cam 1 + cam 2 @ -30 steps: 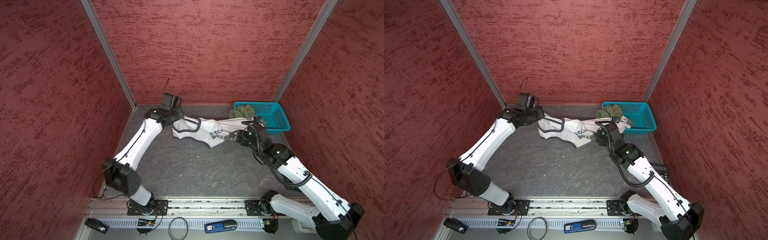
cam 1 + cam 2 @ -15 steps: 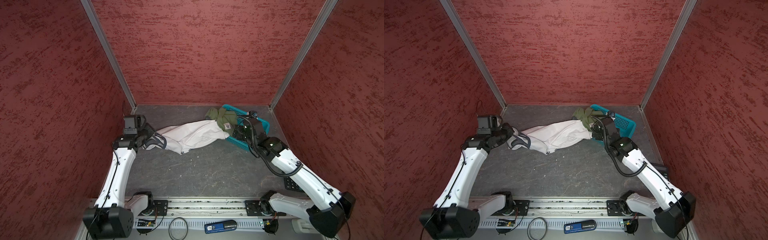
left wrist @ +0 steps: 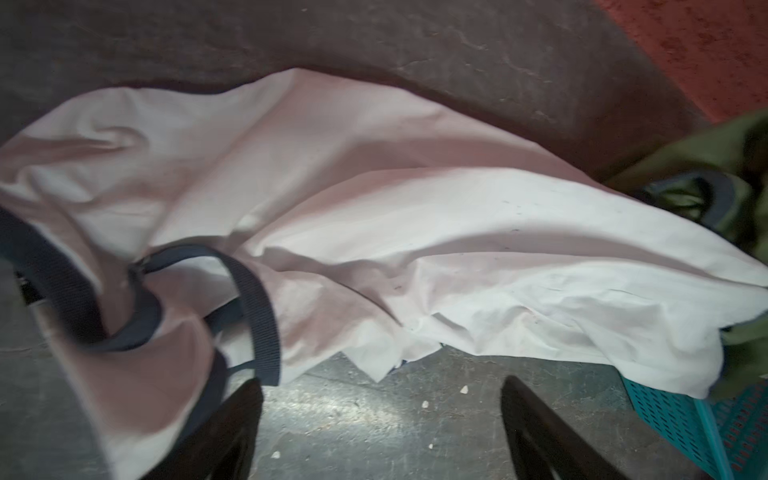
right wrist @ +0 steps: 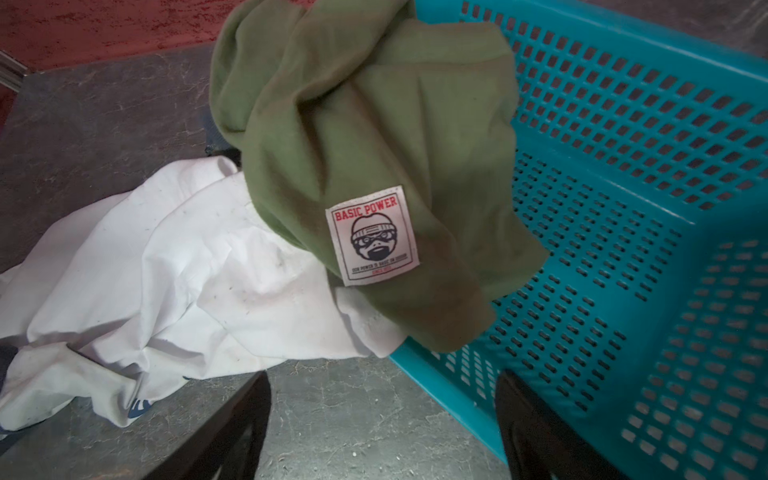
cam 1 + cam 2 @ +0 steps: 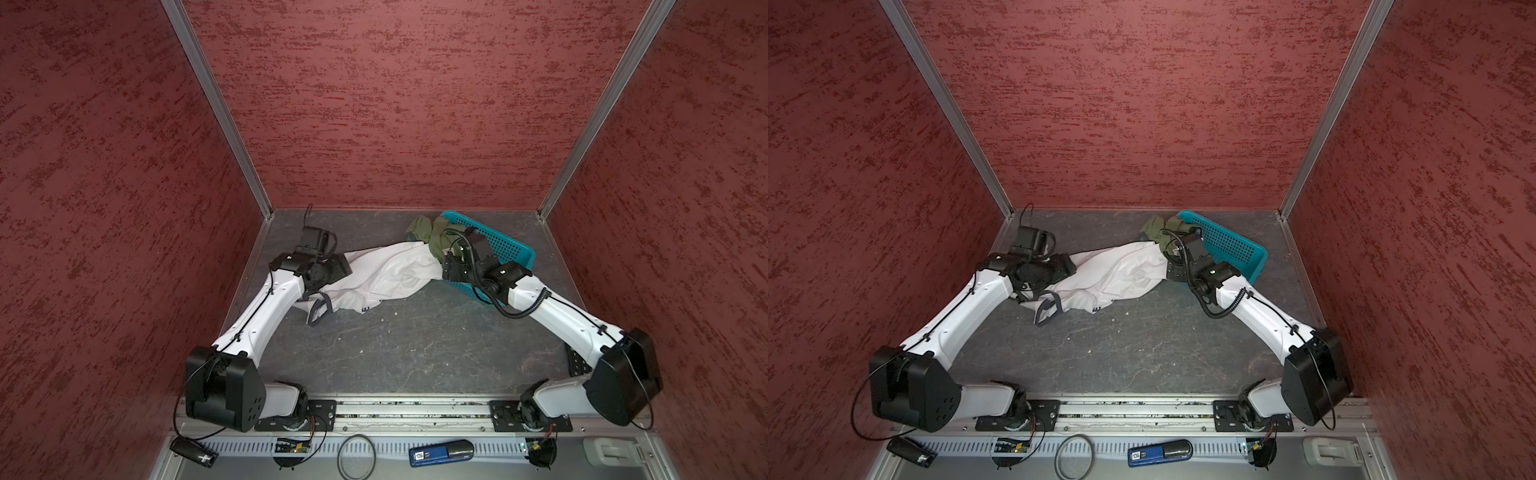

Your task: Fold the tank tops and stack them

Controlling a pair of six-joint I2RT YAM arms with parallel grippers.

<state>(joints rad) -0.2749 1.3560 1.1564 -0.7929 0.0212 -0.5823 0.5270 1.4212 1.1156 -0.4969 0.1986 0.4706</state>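
Observation:
The white tank top (image 5: 386, 274) (image 5: 1113, 274) lies crumpled and stretched across the back of the table, one dark-trimmed armhole strap (image 5: 318, 307) (image 3: 257, 299) flopped at its left end. Its right end reaches the teal basket (image 5: 507, 245) (image 4: 623, 208). The olive green tank top (image 5: 432, 237) (image 4: 374, 145) spills over the basket's rim onto the white one, a sewn label showing. My left gripper (image 3: 382, 386) is open over bare table beside the strap, holding nothing. My right gripper (image 4: 382, 382) is open too, straddling the basket's rim.
Red walls close in the table on three sides. The basket stands at an angle at the back right. Along the front rail lie a blue device (image 5: 440, 453), a cable ring (image 5: 356, 457) and a small black cylinder (image 5: 193, 451).
My left gripper has opened and let go of the white tank top, and its arm has swung right. The basket, square to the back wall a second ago, now stands at an angle. The right gripper stays open.

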